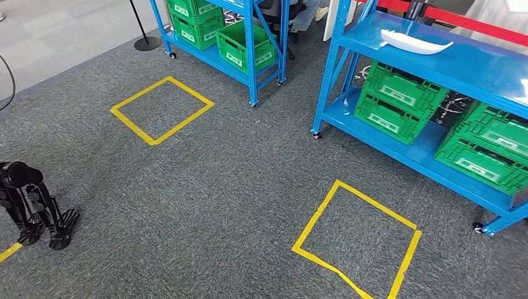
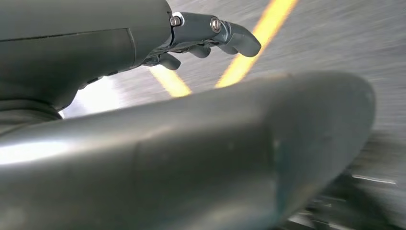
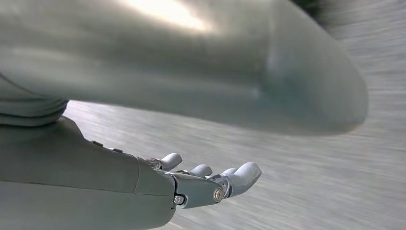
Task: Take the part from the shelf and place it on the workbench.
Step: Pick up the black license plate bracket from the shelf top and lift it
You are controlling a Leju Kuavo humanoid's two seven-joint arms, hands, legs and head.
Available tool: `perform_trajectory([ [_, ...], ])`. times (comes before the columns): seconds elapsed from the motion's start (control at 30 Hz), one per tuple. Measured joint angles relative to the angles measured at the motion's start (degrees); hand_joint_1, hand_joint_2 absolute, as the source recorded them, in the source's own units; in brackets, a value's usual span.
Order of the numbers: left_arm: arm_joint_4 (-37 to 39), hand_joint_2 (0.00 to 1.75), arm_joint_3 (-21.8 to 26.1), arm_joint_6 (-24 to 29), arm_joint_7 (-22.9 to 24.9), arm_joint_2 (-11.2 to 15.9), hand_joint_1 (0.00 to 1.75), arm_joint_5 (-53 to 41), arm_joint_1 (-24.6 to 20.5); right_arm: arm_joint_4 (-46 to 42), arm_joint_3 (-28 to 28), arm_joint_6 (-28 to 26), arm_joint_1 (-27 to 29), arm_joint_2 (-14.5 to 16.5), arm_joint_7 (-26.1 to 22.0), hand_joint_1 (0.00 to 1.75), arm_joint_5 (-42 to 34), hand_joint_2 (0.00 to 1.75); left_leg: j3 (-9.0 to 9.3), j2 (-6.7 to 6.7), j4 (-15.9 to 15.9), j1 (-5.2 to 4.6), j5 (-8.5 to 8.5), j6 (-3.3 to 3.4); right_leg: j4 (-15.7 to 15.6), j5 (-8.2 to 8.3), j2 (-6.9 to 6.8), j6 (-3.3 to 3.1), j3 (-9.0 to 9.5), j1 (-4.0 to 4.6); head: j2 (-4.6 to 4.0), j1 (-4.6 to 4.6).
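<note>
While both robot hands [image 2: 210,36] [image 3: 210,184] hung spread and empty, the part [image 1: 416,42] lay at two o'clock, lengthwise along the shelf [image 1: 473,65], nearer the right arm.

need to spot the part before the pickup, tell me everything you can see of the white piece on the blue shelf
The white part is a long, slim, smooth-looking shell, like moulded plastic, wider at its left end and tapering to a point at the right, with a gently curved underside. It lies flat and alone on the top deck of the blue shelf on the right, lengthwise along the deck, near its back edge. Only the deck touches it; no hand is near it. Green crates sit on the level below.
</note>
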Motion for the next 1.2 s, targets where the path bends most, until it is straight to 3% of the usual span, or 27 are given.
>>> perform_trajectory([
  [0.07, -4.2, 0.00, 0.0, 0.0, -0.1, -0.2, 0.00, 0.0, -3.3, 4.0, 0.0, 0.0, 3.4, 0.0, 0.0, 0.00, 0.0, 0.00, 0.05, 0.89, -0.4, 0.14, 0.23, 0.78, 2.3, -1.51, -2.63, 0.45, -1.03, 0.06, 0.00, 0.22],
  [0.13, -8.1, 0.00, 0.0, 0.0, -0.1, -0.2, 0.00, 0.0, -6.1, 7.8, 0.0, 0.0, 6.2, 0.0, 0.0, 0.00, 0.0, 0.00, -0.03, 1.83, -0.4, 0.13, 0.21, 1.21, 8.8, -5.15, -5.96, 0.79, -4.27, 0.08, 0.00, 0.49],
  [0.2, -10.9, 0.00, 0.1, 0.0, -0.1, -0.1, 0.00, 0.0, -8.0, 10.7, 0.0, 0.1, 8.0, 0.0, 0.0, 0.00, 0.0, 0.00, -0.25, 2.99, -0.1, 0.08, 0.01, 1.28, 15.5, -7.87, -6.84, 1.16, -7.78, -0.06, 0.00, 0.54],
  [0.23, -11.8, 0.00, 0.1, 0.0, -0.1, 0.0, 0.00, 0.0, -8.6, 11.6, 0.0, 0.1, 8.6, 0.0, 0.0, 0.00, 0.0, 0.00, -0.37, 3.63, 0.0, 0.09, -0.12, 1.26, 16.5, -7.76, -7.00, 1.31, -8.27, -0.15, 0.00, 0.54],
  [0.27, -12.3, 0.00, 0.1, 0.0, -0.1, 0.0, 0.00, 0.0, -8.8, 12.1, 0.0, 0.1, 8.9, -0.1, 0.0, 0.00, 0.0, 0.00, -0.44, 4.31, 0.1, 0.12, -0.26, 1.16, 15.1, -6.62, -7.27, 1.41, -7.55, -0.21, 0.00, 0.55],
  [0.3, -12.2, 0.00, 0.1, 0.0, -0.1, -0.1, 0.00, 0.0, -8.5, 12.1, 0.0, 0.1, 8.8, -0.1, 0.0, 0.00, 0.0, 0.00, -0.42, 5.08, 0.1, 0.17, -0.43, 1.01, 11.6, -4.86, -7.97, 1.47, -5.65, -0.26, 0.00, 0.56],
  [0.37, -10.9, 0.00, 0.1, 0.0, 0.0, -0.1, 0.00, 0.0, -7.0, 10.8, 0.0, 0.1, 6.9, -0.2, -0.1, 0.00, 0.0, 0.00, -0.08, 6.95, 0.4, 0.07, -0.99, 0.46, 3.7, -1.90, -10.88, 1.27, -1.33, -0.25, 0.00, 0.54],
  [0.43, -8.2, 0.00, 0.1, 0.0, 0.1, 0.0, 0.00, 0.0, -4.4, 8.2, 0.0, 0.1, 4.0, -0.3, -0.2, 0.00, 0.0, 0.00, 0.44, 8.80, 0.5, -0.08, -1.57, -0.25, 0.7, -0.99, -12.19, 0.66, 0.38, -0.12, 0.00, 0.30],
  [0.5, -4.9, 0.00, 0.1, 0.0, 0.2, -0.1, 0.00, 0.0, -1.5, 5.0, 0.0, 0.1, 0.7, -0.2, -0.3, 0.00, 0.0, 0.00, 1.04, 10.25, 0.4, 0.02, -1.89, -0.86, 0.6, -0.76, -10.59, -0.03, 0.31, -0.06, 0.00, 0.09],
  [0.53, -2.9, 0.00, 0.0, 0.0, 0.2, -0.1, 0.00, 0.0, 0.1, 3.1, 0.0, 0.1, -0.9, -0.2, -0.3, 0.00, 0.0, 0.00, 1.18, 9.73, 0.8, 0.14, -2.27, -1.20, 0.5, -0.61, -9.82, -0.33, 0.31, -0.16, 0.00, 0.08],
  [0.57, -0.8, 0.00, 0.0, 0.0, 0.2, -0.2, 0.00, 0.0, 1.7, 1.1, 0.0, 0.1, -2.5, -0.2, -0.3, 0.00, 0.0, 0.00, 0.86, 8.45, 1.9, 0.27, -3.21, -1.50, 0.4, -0.45, -9.00, -0.60, 0.33, -0.29, 0.00, -0.02],
  [0.63, 3.3, 0.00, 0.0, 0.0, 0.3, 0.0, 0.00, 0.0, 4.9, -2.8, 0.0, 0.0, -5.5, -0.2, -0.3, 0.00, 0.0, 0.00, -1.75, 4.74, 7.9, 0.51, -6.74, -2.01, 0.3, -0.19, -7.18, -0.98, 0.26, -0.49, 0.00, -0.15],
  [0.7, 6.6, 0.00, 0.0, 0.0, 0.3, 0.2, 0.00, 0.0, 7.6, -5.8, 0.0, 0.0, -7.8, -0.2, -0.3, 0.00, 0.0, 0.00, -5.51, 3.22, 15.2, 0.56, -9.74, -2.16, 0.3, -0.11, -4.94, -1.13, 0.10, -0.49, 0.00, -0.19],
  [0.73, 7.7, 0.00, 0.0, 0.0, 0.3, 0.3, 0.00, 0.0, 8.5, -6.7, 0.0, 0.0, -8.4, -0.2, -0.3, 0.00, 0.0, 0.00, -6.54, 3.02, 16.8, 0.56, -9.69, -2.15, 0.4, -0.10, -3.86, -1.12, 0.09, -0.50, 0.00, -0.21],
  [0.77, 8.3, 0.00, 0.0, 0.0, 0.3, 0.4, 0.00, 0.0, 8.8, -7.4, 0.0, 0.0, -8.6, -0.2, -0.2, 0.00, 0.0, 0.00, -6.53, 2.85, 16.1, 0.57, -8.46, -2.08, 0.4, -0.11, -2.94, -1.07, 0.15, -0.53, 0.00, -0.22],
  [0.8, 8.3, 0.00, 0.0, 0.0, 0.3, 0.4, 0.00, 0.0, 8.6, -7.6, 0.0, 0.0, -8.4, -0.2, -0.2, 0.00, 0.0, 0.00, -5.47, 2.54, 13.2, 0.60, -6.36, -1.99, 0.4, -0.14, -2.21, -0.96, 0.26, -0.59, 0.00, -0.23],
  [0.87, 7.1, 0.00, 0.0, 0.0, 0.2, 0.4, 0.00, 0.0, 6.8, -6.7, 0.0, 0.0, -6.8, -0.2, -0.1, 0.00, 0.0, 0.00, -2.03, 0.42, 5.3, 0.68, -2.41, -1.83, 0.4, -0.28, -1.35, -0.45, 0.30, -0.63, 0.00, -0.28],
  [0.93, 4.5, 0.00, 0.0, 0.0, 0.1, 0.2, 0.00, 0.0, 3.9, -4.3, 0.0, 0.0, -4.2, -0.2, 0.0, 0.00, 0.0, 0.00, -0.22, -0.97, 1.4, 0.65, -1.10, -1.28, 0.4, -0.38, -0.82, 0.30, 0.03, -0.51, 0.00, -0.21],
  [1.0, 1.0, 0.00, 0.0, 0.0, 0.0, -0.1, 0.00, 0.0, 0.7, -0.9, 0.0, 0.0, -0.8, -0.2, 0.0, 0.00, 0.0, 0.00, -0.22, -0.15, 1.2, 0.45, -1.06, -0.32, 0.2, -0.25, -0.19, 1.08, -0.18, -0.58, 0.00, -0.10],
  [1.03, -1.0, 0.00, 0.0, 0.0, 0.0, -0.2, 0.00, 0.0, -1.0, 1.0, 0.0, 0.0, 1.0, -0.1, 0.0, 0.00, 0.0, 0.00, -0.23, 0.34, 1.0, 0.42, -0.94, 0.15, 0.4, -0.35, -0.56, 1.37, -0.27, -0.66, 0.00, -0.09],
  [1.1, -5.2, 0.00, 0.0, 0.0, -0.1, -0.3, 0.00, 0.0, -4.3, 5.1, 0.0, 0.0, 4.4, -0.1, 0.0, 0.00, 0.0, 0.00, -0.31, 1.28, 0.7, 0.46, -0.71, 1.00, 3.3, -2.27, -3.28, 1.78, -1.66, -0.55, 0.00, 0.13],
  [1.17, -8.8, 0.00, 0.0, 0.0, -0.1, -0.3, 0.00, 0.0, -6.8, 8.6, 0.0, 0.1, 6.9, -0.1, 0.0, 0.00, 0.0, 0.00, -0.54, 2.24, 0.8, 0.27, -0.72, 1.42, 10.4, -6.16, -6.26, 1.94, -5.15, -0.35, 0.00, 0.41],
  [1.2, -10.3, 0.00, 0.1, 0.0, -0.1, -0.2, 0.00, 0.0, -7.8, 10.1, 0.0, 0.1, 7.9, -0.1, 0.0, 0.00, 0.0, 0.00, -0.67, 2.84, 0.8, 0.11, -0.76, 1.52, 14.1, -7.70, -6.75, 1.97, -6.93, -0.33, 0.00, 0.45],
])
